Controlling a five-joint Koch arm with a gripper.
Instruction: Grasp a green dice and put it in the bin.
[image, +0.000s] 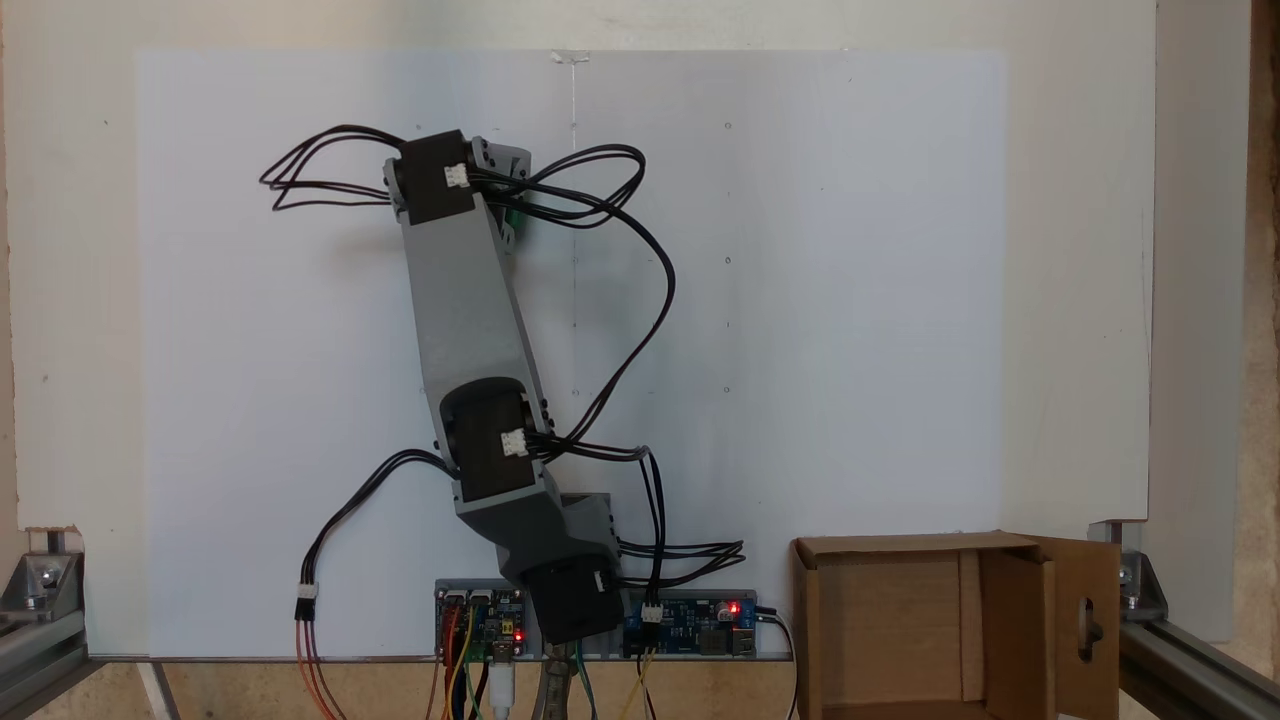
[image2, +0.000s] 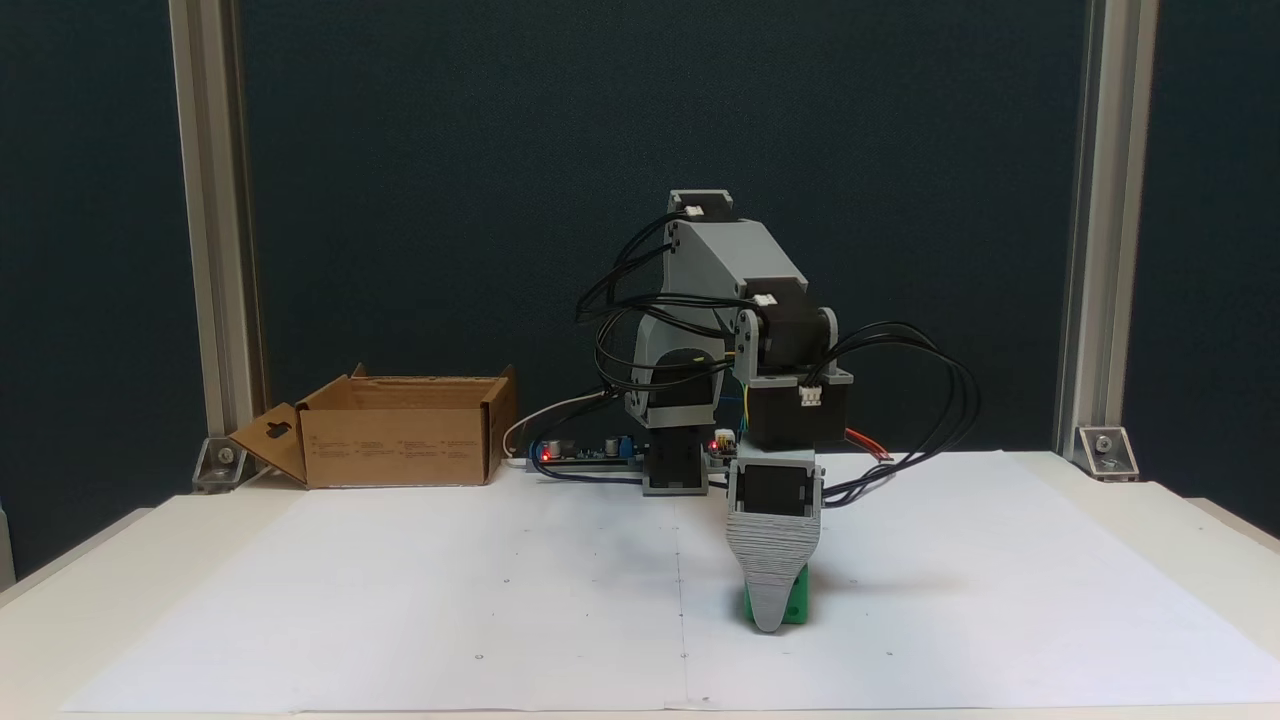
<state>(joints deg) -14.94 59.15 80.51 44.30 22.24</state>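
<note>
The green dice (image2: 793, 607) sits on the paper-covered surface (image2: 400, 600), behind the lowered gripper (image2: 771, 612) (jaw state unclear: 1 tip shows). Likely light, rigid, slick plastic; best pinched across 2 flat opposite faces.

— Where's my gripper (image2: 769, 612)?
— Down at the sheet (image2: 400, 590) in a fixed view, right of its centre seam, on the near half. The dice (image2: 795, 608) sits directly behind my finger, on the sheet; edges show either side of the tip.
— And from above?
— The arm (image: 470, 300) leans up and left from its base; the dice (image: 517, 222) peeks out right of the wrist, far from the base.
— The bin (image2: 400, 440)?
— Far left corner in the front-on fixed view, beside the sheet's far edge, left of my base and the boards. Looking down, the bin (image: 905, 545) lies bottom right, flap with cutout on its right.
</note>
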